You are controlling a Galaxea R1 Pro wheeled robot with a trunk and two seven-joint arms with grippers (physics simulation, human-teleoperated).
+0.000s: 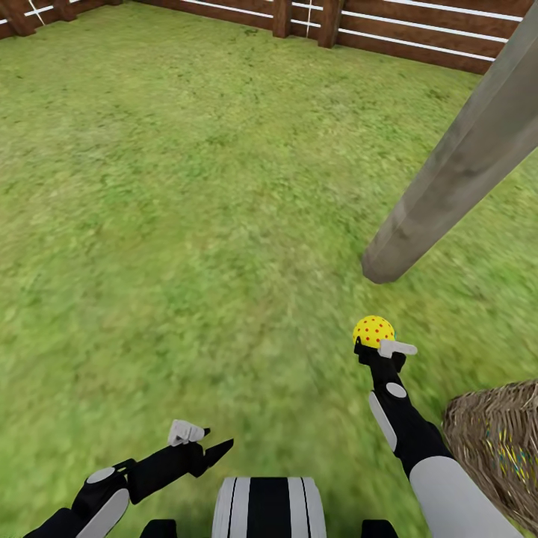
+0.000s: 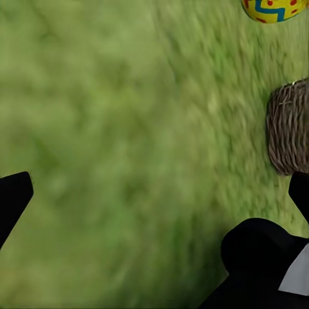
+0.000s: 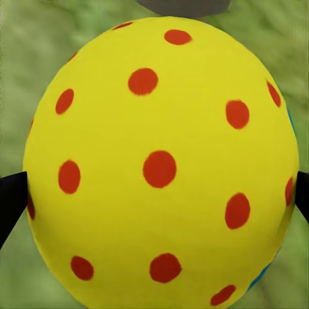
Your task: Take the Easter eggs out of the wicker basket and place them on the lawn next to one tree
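While my left hand (image 1: 200, 439) hangs low and near at the left with its fingers spread and nothing between them, the risk sits with my right hand (image 1: 376, 340). It pinches a smooth, rounded Easter egg (image 1: 373, 329), bright yellow with red dots, above the mottled grass of the lawn (image 1: 187, 224), just short of the tree trunk (image 1: 456, 168). I judge the hard curved shell could squirt out of the narrow fingertips if I loosen unevenly. Let go from this height, it might also roll away from the trunk across the flat turf. That trunk is smooth, grey-brown and faceted, leaning off to the far right. At the near right edge stands the wicker basket (image 1: 497, 441), coarse woven twigs with see-through sides; something yellow and blue shows through them, probably another egg.
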